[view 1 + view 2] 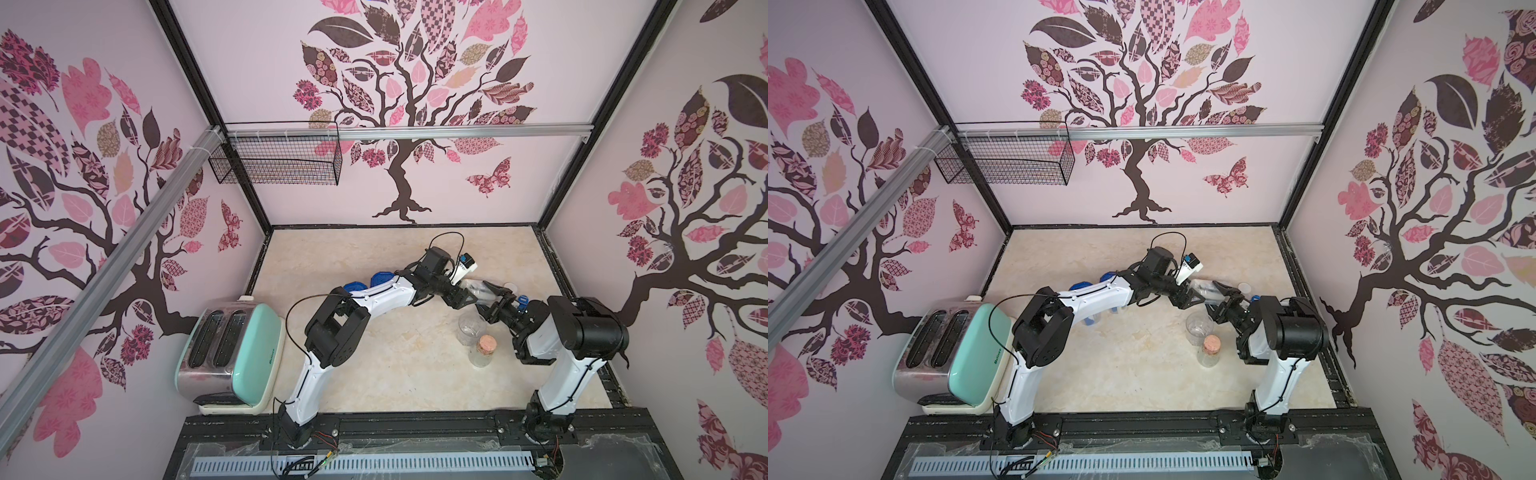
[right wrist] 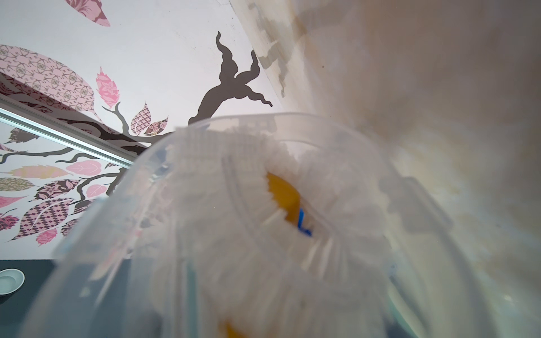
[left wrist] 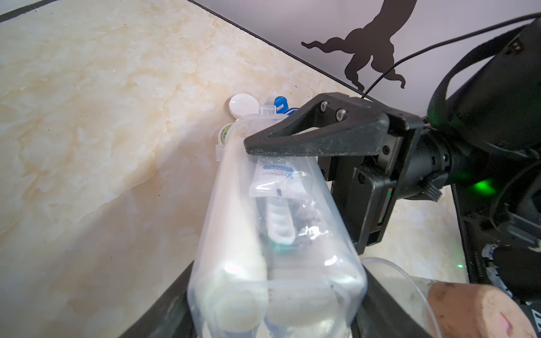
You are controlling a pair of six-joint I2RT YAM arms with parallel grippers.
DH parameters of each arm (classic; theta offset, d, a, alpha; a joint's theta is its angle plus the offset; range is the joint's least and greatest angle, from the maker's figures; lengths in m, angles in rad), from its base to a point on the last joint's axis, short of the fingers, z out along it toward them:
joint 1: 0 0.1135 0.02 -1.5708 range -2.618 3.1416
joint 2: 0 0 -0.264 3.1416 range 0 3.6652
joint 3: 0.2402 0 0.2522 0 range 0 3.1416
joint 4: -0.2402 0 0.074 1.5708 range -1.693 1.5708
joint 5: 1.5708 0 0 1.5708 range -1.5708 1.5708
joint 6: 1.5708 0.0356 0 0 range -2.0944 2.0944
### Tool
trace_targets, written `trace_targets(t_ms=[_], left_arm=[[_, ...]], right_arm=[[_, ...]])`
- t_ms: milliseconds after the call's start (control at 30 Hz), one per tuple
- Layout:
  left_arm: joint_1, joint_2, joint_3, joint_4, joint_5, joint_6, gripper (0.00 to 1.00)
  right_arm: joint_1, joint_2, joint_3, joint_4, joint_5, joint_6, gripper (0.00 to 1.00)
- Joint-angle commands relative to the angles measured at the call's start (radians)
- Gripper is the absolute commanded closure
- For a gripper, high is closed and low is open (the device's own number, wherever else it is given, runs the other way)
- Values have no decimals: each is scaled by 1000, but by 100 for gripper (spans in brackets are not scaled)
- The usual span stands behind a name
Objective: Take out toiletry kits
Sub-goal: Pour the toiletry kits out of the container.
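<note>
Tipping out kit point(image 3: 275, 210): jar point(image 3: 228, 204) held sideways over table's point(image 1: 374, 374) right half, clamped at base by left gripper point(image 3: 278, 281). Right gripper point(image 1: 498, 305) at jar mouth, grip unclear. Tube point(image 3: 272, 175), bottles point(image 3: 234, 278) inside; tub point(image 3: 243, 106), blue item out. Next likely calls for reaching in, pinching tube

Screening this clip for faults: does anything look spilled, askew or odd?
The clear jar is tipped on its side, kit items inside. A round white tub lies loose on the table by its mouth. No damage visible.
</note>
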Motion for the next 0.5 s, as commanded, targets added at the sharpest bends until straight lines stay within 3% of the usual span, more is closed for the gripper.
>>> trace_targets(t_ms=[0, 167, 300, 467], left_arm=[[8, 17, 20, 72, -23, -71, 35], [8, 15, 18, 84, -52, -108, 50], [8, -8, 10, 62, -96, -101, 71], [12, -26, 2, 44, -109, -105, 88]], right_arm=[[-2, -5, 21, 85, -29, 86, 44], [-1, 0, 23, 84, -35, 73, 40], [-1, 0, 33, 67, -51, 39, 20], [-1, -14, 33, -22, -59, -19, 8]])
